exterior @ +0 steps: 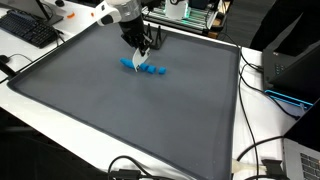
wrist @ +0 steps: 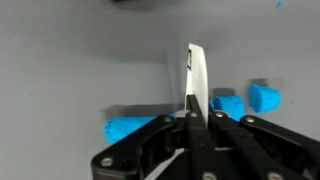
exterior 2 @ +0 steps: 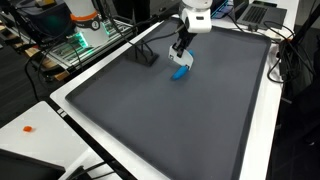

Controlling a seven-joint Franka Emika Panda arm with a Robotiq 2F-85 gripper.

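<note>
Right over the blue row, the gripper is pinched tight on a white strip, no gap btwn the jaws. The strip stands edge-on in the row, big blue pc on one side, smaller blue pcs on the other. Its tip sits low by the grey mat; touching or not, can't tell. My call: firm pinch, strip upright, slow moves so the neighbours aren't knocked. Well away from the row, a keyboard and cables lie off the mat.
</note>
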